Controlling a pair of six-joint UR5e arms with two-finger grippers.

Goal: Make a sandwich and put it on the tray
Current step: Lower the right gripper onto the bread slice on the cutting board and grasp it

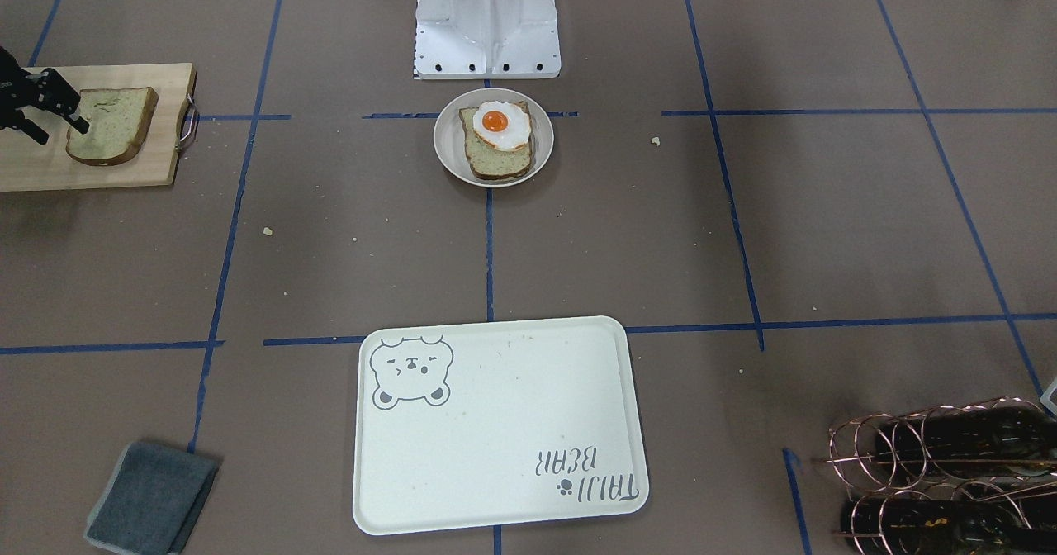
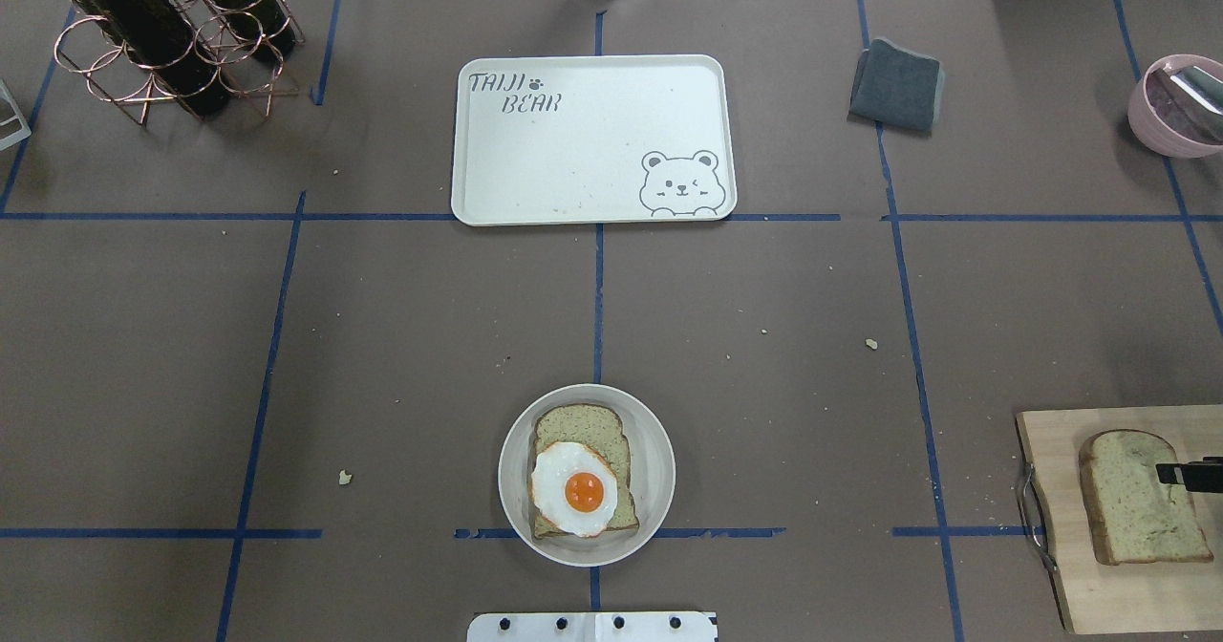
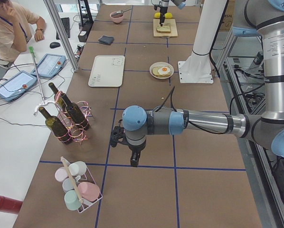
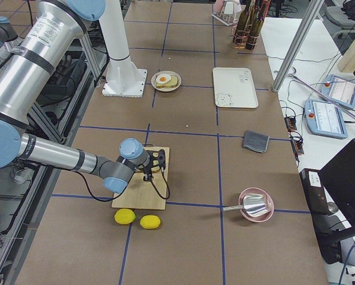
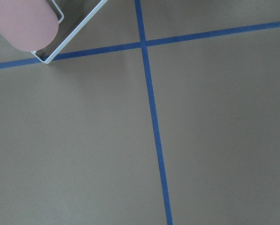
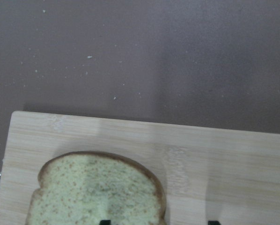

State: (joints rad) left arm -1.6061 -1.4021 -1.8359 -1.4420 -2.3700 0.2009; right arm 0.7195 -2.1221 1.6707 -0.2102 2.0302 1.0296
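Hovering at the front view's left edge, the right gripper (image 1: 63, 134) holds its fingertips (image 6: 105, 221) apart, one over the bread slice (image 1: 111, 125) on the cutting board (image 1: 49, 171) and one past its crust. The egg-topped slice (image 1: 495, 163) sits in the dish (image 1: 446, 154), upper centre, and the tray (image 1: 495, 423) lies lower centre. The right gripper's body is cut off. I cannot tell whether the left gripper (image 3: 134, 160) is spread or closed.

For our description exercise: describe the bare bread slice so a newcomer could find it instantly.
Find the wooden cutting board at the robot's right. A bread slice lies on it. It is bare; the other slice, in the round dish, carries a fried egg.
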